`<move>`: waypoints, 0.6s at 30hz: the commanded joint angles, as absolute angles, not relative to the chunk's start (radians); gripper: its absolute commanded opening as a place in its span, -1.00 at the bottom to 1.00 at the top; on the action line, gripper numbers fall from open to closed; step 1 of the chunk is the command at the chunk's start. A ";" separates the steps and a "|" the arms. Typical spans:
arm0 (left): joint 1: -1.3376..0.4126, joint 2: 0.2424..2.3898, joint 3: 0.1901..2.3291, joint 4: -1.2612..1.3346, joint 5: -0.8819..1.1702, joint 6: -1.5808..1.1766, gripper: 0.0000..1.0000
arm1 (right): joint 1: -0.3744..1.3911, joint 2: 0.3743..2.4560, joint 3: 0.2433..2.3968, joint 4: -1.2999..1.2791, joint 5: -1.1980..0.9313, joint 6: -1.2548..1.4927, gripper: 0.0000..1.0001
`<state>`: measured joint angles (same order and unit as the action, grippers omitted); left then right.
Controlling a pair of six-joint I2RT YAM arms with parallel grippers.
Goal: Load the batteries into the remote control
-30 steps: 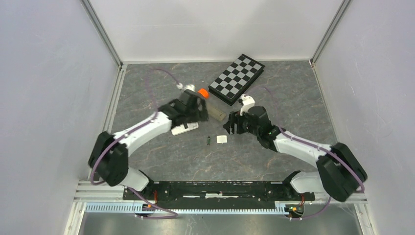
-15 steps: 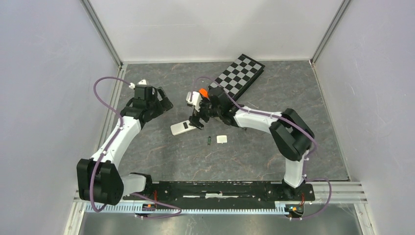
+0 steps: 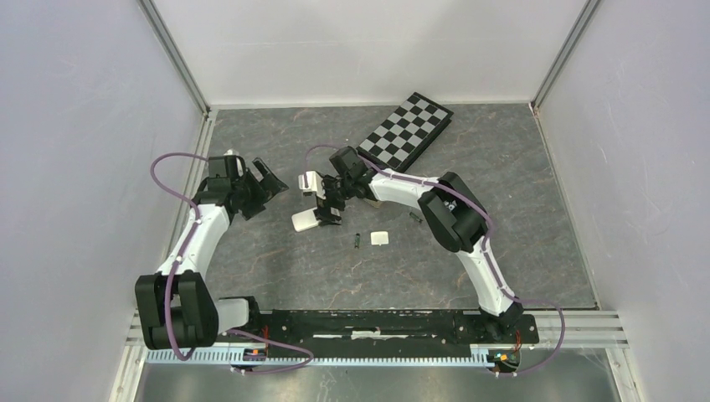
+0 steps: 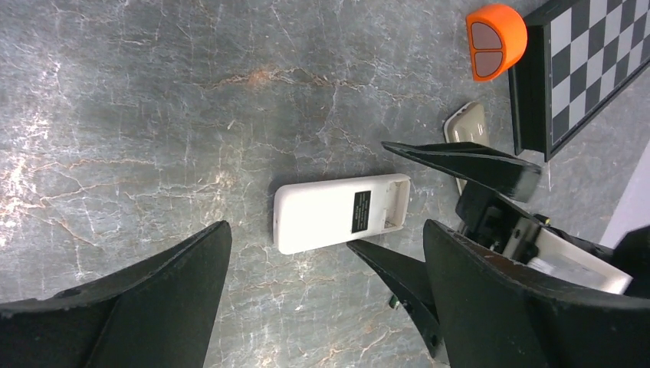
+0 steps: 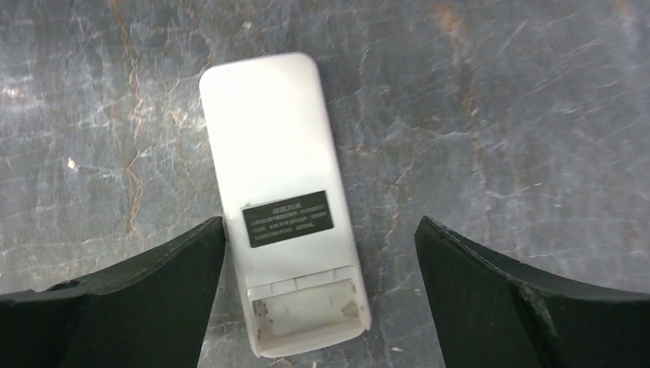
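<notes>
The white remote control (image 5: 277,184) lies back side up on the grey table, its battery bay (image 5: 306,308) open and empty. It also shows in the top view (image 3: 302,221) and the left wrist view (image 4: 329,215). My right gripper (image 5: 320,230) is open and hovers over the remote, one finger on each side, not touching; in the top view it (image 3: 326,204) is above the remote's right end. One dark battery (image 3: 357,239) lies right of the remote, and another dark cell (image 3: 412,219) farther right. My left gripper (image 3: 266,186) is open and empty, left of the remote.
A small white cover plate (image 3: 379,238) lies beside the near battery. A folded chessboard (image 3: 406,134) sits at the back. An orange gadget (image 4: 496,40) and a beige flat device (image 4: 467,125) lie near the chessboard's edge. Frame walls close in both sides.
My left arm has pulled back to the left, off the remote. My right arm has swung left across the table and now sits over the remote, open.
</notes>
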<state>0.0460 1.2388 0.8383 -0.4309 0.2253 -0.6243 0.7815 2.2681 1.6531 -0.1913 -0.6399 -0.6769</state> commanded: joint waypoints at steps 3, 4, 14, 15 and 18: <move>0.067 1.233 0.826 -0.391 0.303 -0.642 0.99 | 0.778 2.310 1.725 -0.328 -0.669 -0.767 0.96; 0.068 1.233 0.823 -0.391 0.304 -0.641 0.99 | 0.781 2.314 1.730 -0.346 -0.669 -0.776 0.95; 0.069 1.245 0.730 -0.299 0.424 -0.675 0.99 | 0.801 2.314 1.693 -0.350 -0.634 -0.786 -0.13; 0.069 1.247 0.720 -0.293 0.437 -0.676 0.99 | 0.800 2.303 1.681 -0.336 -0.635 -0.784 -0.23; 0.067 1.245 0.687 -0.283 0.456 -0.674 0.99 | 0.799 2.250 1.620 -0.282 -0.640 -0.773 -0.36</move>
<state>0.0643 1.2442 0.7216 -0.3450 0.3782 -0.6434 0.7921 2.2894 1.6867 -0.3107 -0.6521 -0.7639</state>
